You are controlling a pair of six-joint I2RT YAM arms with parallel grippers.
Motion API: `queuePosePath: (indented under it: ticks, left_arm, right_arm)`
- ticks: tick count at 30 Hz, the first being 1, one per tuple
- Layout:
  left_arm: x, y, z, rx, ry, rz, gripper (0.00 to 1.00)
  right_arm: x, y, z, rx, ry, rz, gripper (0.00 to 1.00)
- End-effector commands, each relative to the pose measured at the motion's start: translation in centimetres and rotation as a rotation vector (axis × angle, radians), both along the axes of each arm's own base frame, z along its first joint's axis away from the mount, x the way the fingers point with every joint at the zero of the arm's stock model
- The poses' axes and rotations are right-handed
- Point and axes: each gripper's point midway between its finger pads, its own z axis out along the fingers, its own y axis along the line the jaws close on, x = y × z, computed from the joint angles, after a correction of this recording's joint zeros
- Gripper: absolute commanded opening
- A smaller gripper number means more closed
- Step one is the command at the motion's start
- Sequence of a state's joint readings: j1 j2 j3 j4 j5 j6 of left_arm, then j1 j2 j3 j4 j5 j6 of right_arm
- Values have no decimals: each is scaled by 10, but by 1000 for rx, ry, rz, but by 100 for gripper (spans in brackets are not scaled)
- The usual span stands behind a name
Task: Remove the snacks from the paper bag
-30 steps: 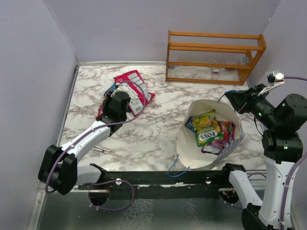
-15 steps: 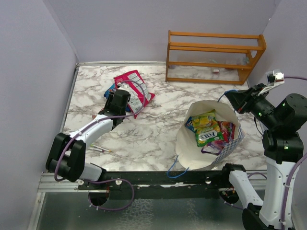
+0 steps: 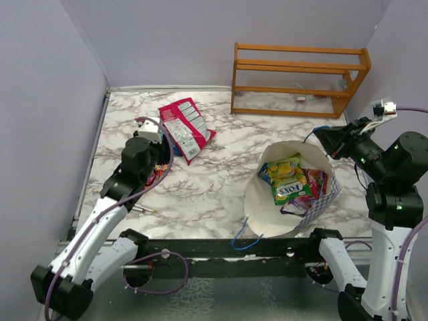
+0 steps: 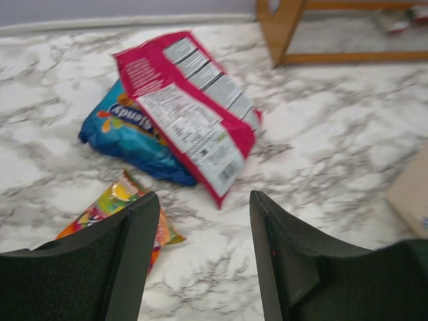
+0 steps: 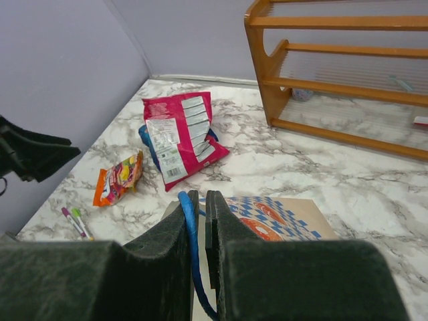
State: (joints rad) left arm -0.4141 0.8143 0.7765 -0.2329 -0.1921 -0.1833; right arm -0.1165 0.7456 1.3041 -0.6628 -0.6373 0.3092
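The paper bag [image 3: 257, 200] is slumping open in front of the wooden rack [image 3: 301, 49], holding yellow, green and purple snacks [image 3: 291, 184]. Left of the rack, a red-pink packet [image 3: 186, 127] is overlapping a blue chip bag [image 4: 124, 134], an orange packet [image 4: 117, 197] lying just beside them.

Marble table [image 3: 221, 160] enclosed by plain lilac walls [image 3: 167, 40].
The white, grey-veined top fills the middle of the overhead view, with walls at its left, rear and right edges. An orange wooden rack [image 3: 301, 49] with open shelves stands at the upper right, near the rear wall. Light is even, shadows soft.
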Motion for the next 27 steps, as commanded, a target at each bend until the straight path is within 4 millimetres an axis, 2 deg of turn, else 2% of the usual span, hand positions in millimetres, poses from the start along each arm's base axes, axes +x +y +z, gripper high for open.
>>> queuePosePath:
  ticks: [1, 6, 10, 13, 15, 19, 23, 27]
  left_arm:
    - [-41, -37, 14, -241, 16, -196, 59]
    - [-65, -65, 26, -370, 62, -354, 55]
    - [-78, -93, 64, -513, 49, -505, 51]
    - [-81, -99, 94, -567, -19, -546, 49]
    - [-83, -100, 108, -583, -61, -561, 49]
    - [-83, -103, 109, -601, -59, -563, 49]
    - [-90, -110, 107, -637, -51, -604, 49]
    - [-97, -116, 103, -638, -61, -638, 50]
  right_arm:
    - [-5, 3, 2, -1, -23, 13, 11]
    - [-5, 2, 1, -3, -17, 11, 11]
    - [-5, 3, 3, -3, -21, 14, 11]
    - [-6, 4, 3, 1, -21, 21, 11]
    - [-8, 8, 3, 5, -24, 44, 11]
    - [-18, 26, 7, 39, -41, 178, 11]
    - [-41, 50, 15, 78, -61, 380, 10]
    - [-58, 60, 15, 84, -60, 487, 10]
